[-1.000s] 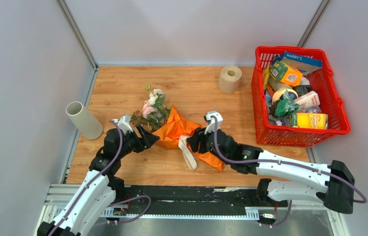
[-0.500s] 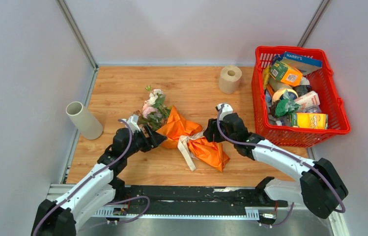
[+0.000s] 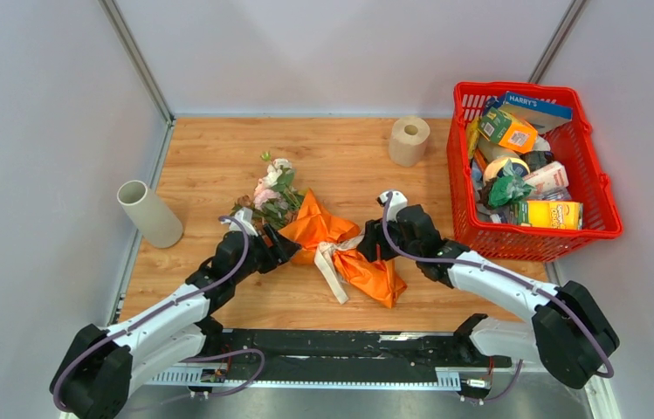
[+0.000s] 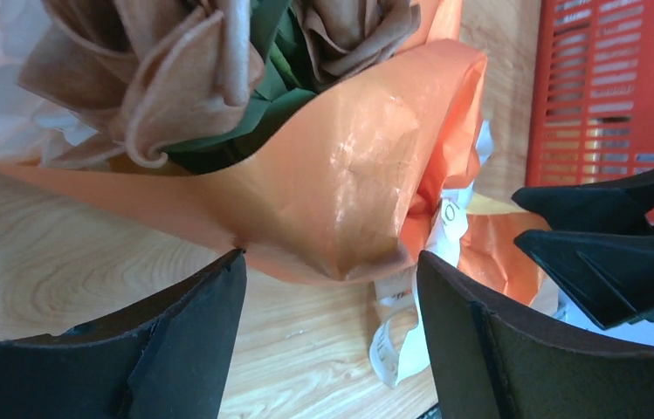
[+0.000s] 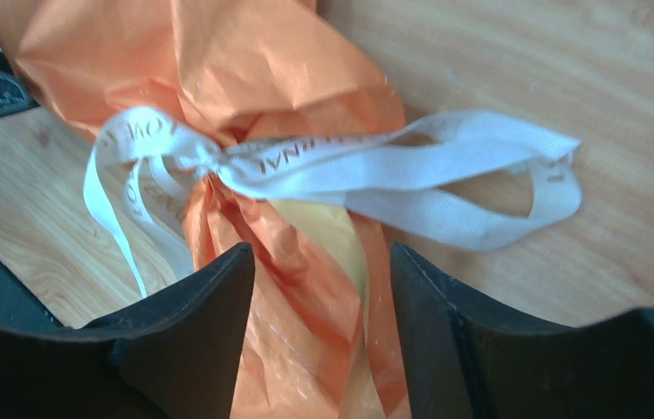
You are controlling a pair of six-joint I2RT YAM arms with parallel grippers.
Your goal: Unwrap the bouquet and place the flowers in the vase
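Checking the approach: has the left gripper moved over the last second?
Yes. The left gripper has shifted right in the top view, farther from the vase and closer to the bouquet.

The paper (image 4: pixel 349 192) is thin, creased and orange, with a slight sheen. The ribbon (image 5: pixel 375 166) is matt woven cloth with printed letters. The roses (image 4: pixel 166 78) look like matt brown fabric. The tabletop (image 5: pixel 567 70) is smooth wood grain. The basket (image 3: pixel 533 246) is red plastic mesh. The vase (image 3: pixel 150 214) is matt beige.
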